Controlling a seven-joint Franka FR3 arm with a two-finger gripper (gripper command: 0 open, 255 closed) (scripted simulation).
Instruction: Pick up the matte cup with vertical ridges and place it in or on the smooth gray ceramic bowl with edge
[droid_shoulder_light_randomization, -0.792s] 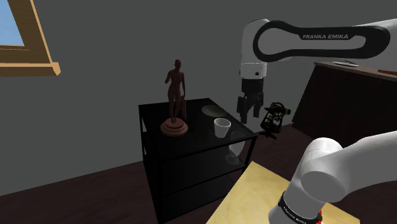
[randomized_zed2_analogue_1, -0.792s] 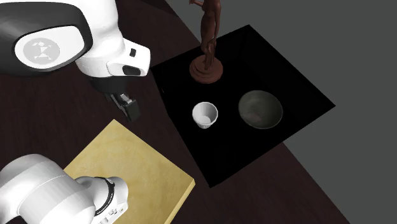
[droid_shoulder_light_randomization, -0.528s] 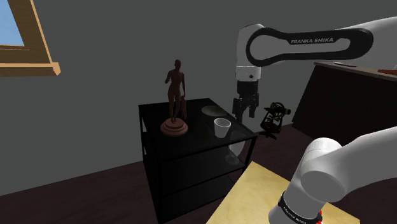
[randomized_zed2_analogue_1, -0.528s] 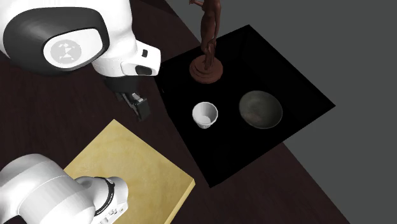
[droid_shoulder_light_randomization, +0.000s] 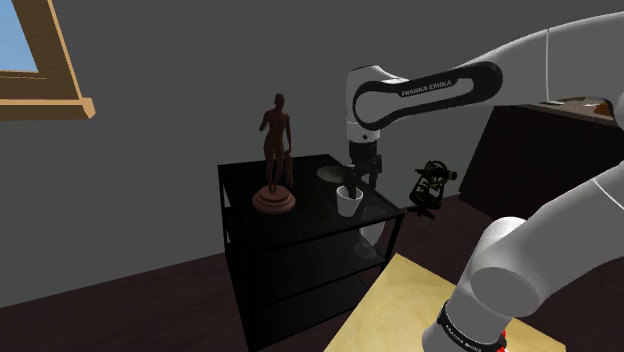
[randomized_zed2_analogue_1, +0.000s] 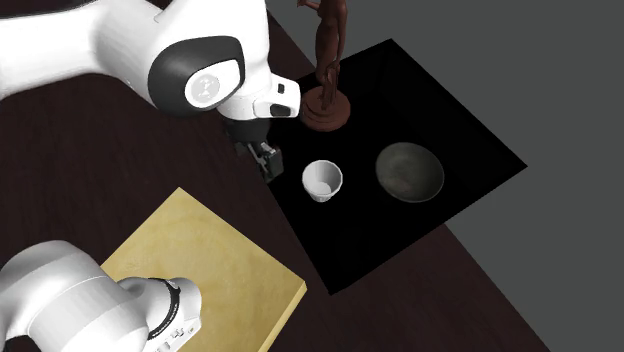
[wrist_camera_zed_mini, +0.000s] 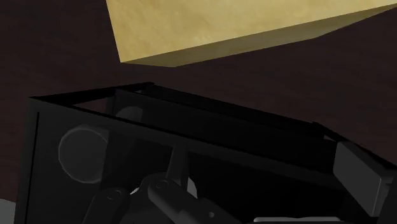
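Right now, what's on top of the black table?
A brown statue, a white cup and a grey bowl stand on the table, each apart. The arm covers the corner beside the statue, so what is there cannot be seen.

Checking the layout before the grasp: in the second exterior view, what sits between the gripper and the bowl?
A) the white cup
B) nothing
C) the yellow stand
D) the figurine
A: the white cup stands on the black table, gripper to one side, gray bowl to the other.
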